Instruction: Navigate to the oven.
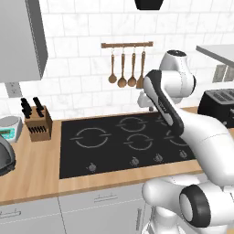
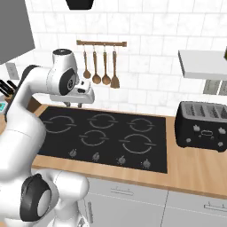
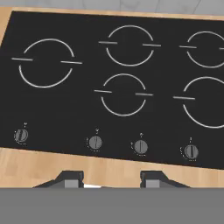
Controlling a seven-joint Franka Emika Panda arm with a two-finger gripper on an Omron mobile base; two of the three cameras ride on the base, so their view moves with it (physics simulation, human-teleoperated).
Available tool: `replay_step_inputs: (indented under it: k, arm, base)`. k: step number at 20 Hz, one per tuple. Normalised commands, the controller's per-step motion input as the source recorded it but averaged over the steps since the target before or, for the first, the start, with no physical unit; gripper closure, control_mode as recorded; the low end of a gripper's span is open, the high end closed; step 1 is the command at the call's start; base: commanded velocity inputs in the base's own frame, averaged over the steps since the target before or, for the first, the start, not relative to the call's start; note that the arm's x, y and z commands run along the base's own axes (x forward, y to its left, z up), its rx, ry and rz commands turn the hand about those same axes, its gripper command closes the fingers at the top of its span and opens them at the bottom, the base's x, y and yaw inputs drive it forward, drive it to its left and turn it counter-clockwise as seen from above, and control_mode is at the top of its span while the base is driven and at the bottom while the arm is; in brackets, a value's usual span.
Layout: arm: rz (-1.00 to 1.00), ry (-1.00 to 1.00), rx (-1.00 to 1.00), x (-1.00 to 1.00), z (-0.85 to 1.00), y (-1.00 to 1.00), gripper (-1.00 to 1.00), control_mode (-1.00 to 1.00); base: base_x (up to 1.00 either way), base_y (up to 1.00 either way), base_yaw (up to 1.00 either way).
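The oven is out of view. My gripper point(image 3: 112, 180) hangs over the front edge of a black cooktop point(image 3: 118, 78) and looks down at it. Its two dark fingertips point(image 3: 72, 179) stand well apart with nothing between them, so it is open. In the right base view the hand point(image 2: 82, 95) only lines up with the cooktop's back left corner, and is well away from the tiled wall.
The cooktop point(image 1: 119, 144) is set in a wooden counter point(image 1: 32, 173) with grey drawers below. A knife block point(image 1: 37, 122) and a scale point(image 1: 9, 128) stand to its left, a black toaster point(image 2: 201, 126) to its right. Wooden utensils point(image 2: 99, 66) hang on the wall.
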Motion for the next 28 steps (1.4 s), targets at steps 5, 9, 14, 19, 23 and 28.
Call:
replay_step_inputs:
  k: [5, 9, 14, 19, 23, 28]
  arm:
    - [-0.01, 0.00, 0.00, -0.46, -0.07, -0.19, -1.00, -1.00]
    - [0.00, 0.03, 0.00, -0.78, -0.49, -0.03, -1.00, -1.00]
    - [0.00, 0.02, 0.00, -0.33, -0.32, 0.00, -1.00, 1.00]
    - [0.00, 0.00, 0.00, 0.00, 0.00, 0.00, -1.00, 1.00]
    - [0.00, 0.00, 0.00, 0.00, 0.00, 0.00, -1.00, 1.00]
    - [0.00, 0.00, 0.00, 0.00, 0.00, 0.00, -1.00, 1.00]
  base:
    - [0.00, 0.00, 0.00]
    - [0.00, 0.00, 0.00]
    - [-0.25, 0.00, 0.00]
    - [-0.52, 0.03, 0.22]
    - [-0.18, 0.12, 0.61]
    - [0.00, 0.13, 0.69]
